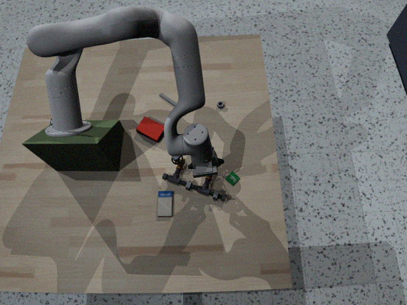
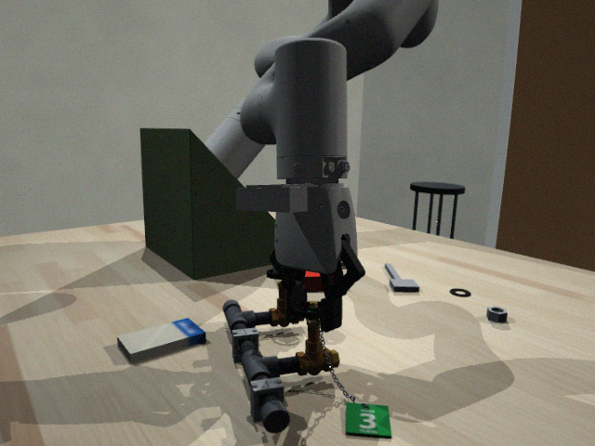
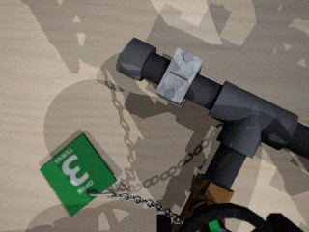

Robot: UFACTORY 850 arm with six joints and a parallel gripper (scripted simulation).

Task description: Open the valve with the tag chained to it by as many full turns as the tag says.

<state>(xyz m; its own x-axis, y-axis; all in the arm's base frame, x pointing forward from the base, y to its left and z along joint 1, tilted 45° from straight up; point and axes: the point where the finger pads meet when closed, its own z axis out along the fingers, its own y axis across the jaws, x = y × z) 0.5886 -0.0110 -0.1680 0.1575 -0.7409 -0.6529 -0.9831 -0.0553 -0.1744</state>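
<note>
A dark pipe manifold (image 1: 194, 187) (image 2: 247, 346) (image 3: 241, 113) lies on the wooden table and carries two brass valves. The nearer valve (image 2: 314, 359) has a chain (image 2: 336, 379) (image 3: 159, 180) running to a green tag (image 1: 233, 178) (image 2: 369, 419) (image 3: 74, 180) that reads "3". My gripper (image 1: 206, 178) (image 2: 312, 309) points straight down over this valve and is shut on its black handwheel (image 3: 219, 213), whose rim shows at the bottom edge of the wrist view. The other valve (image 1: 177, 163) (image 2: 281, 311) stands just beside the fingers, partly hidden by them.
A grey box with a blue end (image 1: 165, 203) (image 2: 158, 338) lies left of the manifold. A red block (image 1: 150, 128), a grey bar (image 1: 166, 99) (image 2: 401, 280), a washer (image 2: 459, 295) and a nut (image 1: 220, 104) (image 2: 496, 313) lie beyond. The arm stands on a green pedestal (image 1: 82, 144) (image 2: 191, 202).
</note>
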